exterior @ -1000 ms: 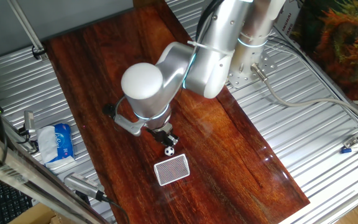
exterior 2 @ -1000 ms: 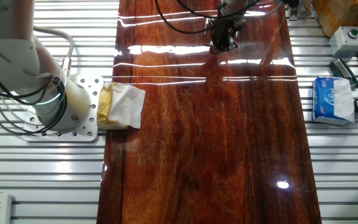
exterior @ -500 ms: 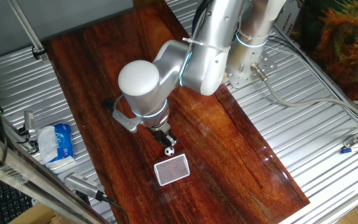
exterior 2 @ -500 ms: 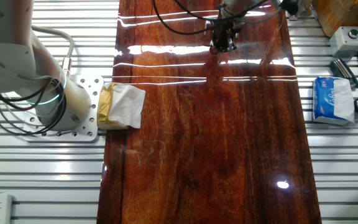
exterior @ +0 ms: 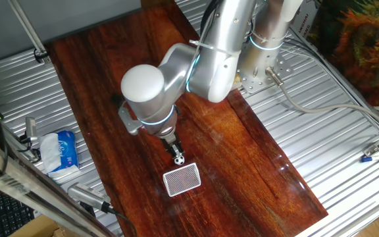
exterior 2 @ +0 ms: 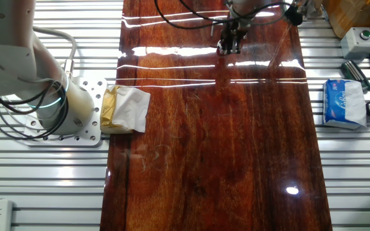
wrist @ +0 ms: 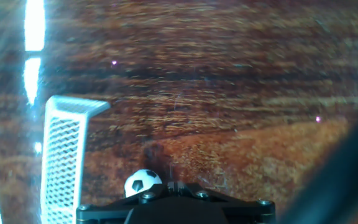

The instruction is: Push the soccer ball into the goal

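The soccer ball (exterior: 178,158), white with black patches, lies on the dark wooden table (exterior: 242,158) just above the goal (exterior: 181,179), a small white-framed box with grey mesh. My gripper (exterior: 175,149) points down with its tips right behind the ball, on the side away from the goal. In the hand view the ball (wrist: 143,182) sits at the left of the shut fingertips (wrist: 174,185), and the goal (wrist: 64,162) stands farther left, seen side-on. In the other fixed view only the gripper (exterior 2: 229,46) shows at the table's far end; ball and goal are out of view there.
A blue-and-white tissue packet (exterior: 62,150) lies on the metal slats left of the table, also seen as the tissue packet (exterior 2: 344,102). A yellow-and-white wrapped pack (exterior 2: 126,109) lies by the robot base (exterior 2: 56,106). The table runs on well behind the goal.
The hand has turned in place, keeping the fingertips right behind the ball. Ball and goal have stayed where they were.
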Controlling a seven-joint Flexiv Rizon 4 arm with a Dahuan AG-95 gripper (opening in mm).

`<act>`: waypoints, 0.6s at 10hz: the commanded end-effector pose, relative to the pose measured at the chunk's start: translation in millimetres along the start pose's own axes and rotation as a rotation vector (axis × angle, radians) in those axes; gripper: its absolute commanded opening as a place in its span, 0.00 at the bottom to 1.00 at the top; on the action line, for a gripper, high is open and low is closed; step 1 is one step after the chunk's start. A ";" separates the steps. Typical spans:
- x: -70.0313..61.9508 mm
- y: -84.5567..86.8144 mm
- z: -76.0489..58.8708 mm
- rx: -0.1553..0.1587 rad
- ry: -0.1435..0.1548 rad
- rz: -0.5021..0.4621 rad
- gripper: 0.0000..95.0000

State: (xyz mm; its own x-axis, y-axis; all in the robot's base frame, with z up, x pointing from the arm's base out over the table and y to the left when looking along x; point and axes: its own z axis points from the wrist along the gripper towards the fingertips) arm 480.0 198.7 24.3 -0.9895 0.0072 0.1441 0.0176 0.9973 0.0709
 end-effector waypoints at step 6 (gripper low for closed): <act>-5.3 8.4 2.1 -0.070 -0.004 0.117 0.00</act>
State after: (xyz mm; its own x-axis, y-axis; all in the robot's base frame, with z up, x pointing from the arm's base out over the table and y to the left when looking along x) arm 485.6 209.9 21.7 -0.9811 0.1251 0.1479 0.1441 0.9816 0.1256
